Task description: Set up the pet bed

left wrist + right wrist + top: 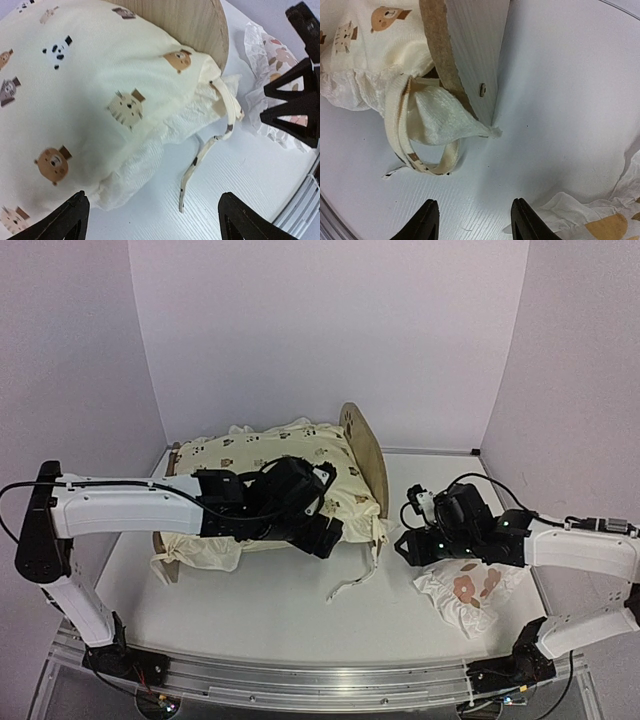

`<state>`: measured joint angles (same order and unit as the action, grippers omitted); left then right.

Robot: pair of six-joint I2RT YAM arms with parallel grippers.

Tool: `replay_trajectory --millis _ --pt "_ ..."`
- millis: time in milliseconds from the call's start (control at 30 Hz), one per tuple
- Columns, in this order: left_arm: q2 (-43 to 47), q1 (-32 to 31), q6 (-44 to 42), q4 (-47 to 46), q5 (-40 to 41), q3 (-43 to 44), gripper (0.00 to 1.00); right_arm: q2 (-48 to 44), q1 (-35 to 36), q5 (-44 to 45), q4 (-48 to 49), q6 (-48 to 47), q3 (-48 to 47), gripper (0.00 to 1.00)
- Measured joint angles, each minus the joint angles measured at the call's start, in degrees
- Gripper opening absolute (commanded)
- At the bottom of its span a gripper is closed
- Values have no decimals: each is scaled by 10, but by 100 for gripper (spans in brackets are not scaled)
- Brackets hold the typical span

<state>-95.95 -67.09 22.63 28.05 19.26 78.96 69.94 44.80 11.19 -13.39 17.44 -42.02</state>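
The pet bed (pixel 364 455) is a light-wood frame with a rounded headboard at its right end. The cream cushion (pixel 285 455) printed with small animals lies over it and hides the base. A tie string (pixel 355 583) trails onto the table. My left gripper (pixel 328 537) is open and empty at the cushion's front right corner (pixel 100 90), with the string (pixel 200 162) beyond its fingers. My right gripper (pixel 406 543) is open and empty just right of the headboard's foot (pixel 470 60), near a looped string (pixel 400 125). The white flowered pillow (pixel 468 590) lies under my right arm.
White walls close in the back and both sides of the table. The bed's low footboard end (pixel 167 565) is at the left. The pillow also shows in the left wrist view (pixel 272 55) and in the right wrist view (pixel 590 220). A metal rail (pixel 300 685) runs along the near edge.
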Motion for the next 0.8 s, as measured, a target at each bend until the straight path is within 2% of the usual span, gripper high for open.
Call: replay_trajectory --millis 267,500,700,800 --pt "22 -13 47 -63 -38 -117 86 -4 0 -9 1 -8 -54 55" --pt "31 -29 65 -111 -54 -178 84 80 0 22 14 -23 -162 55" --pt "35 -46 76 -144 -58 -190 83 162 0 72 17 -37 -221 48" --pt "35 -52 78 -157 -57 -197 82 182 0 90 17 -40 -230 41"
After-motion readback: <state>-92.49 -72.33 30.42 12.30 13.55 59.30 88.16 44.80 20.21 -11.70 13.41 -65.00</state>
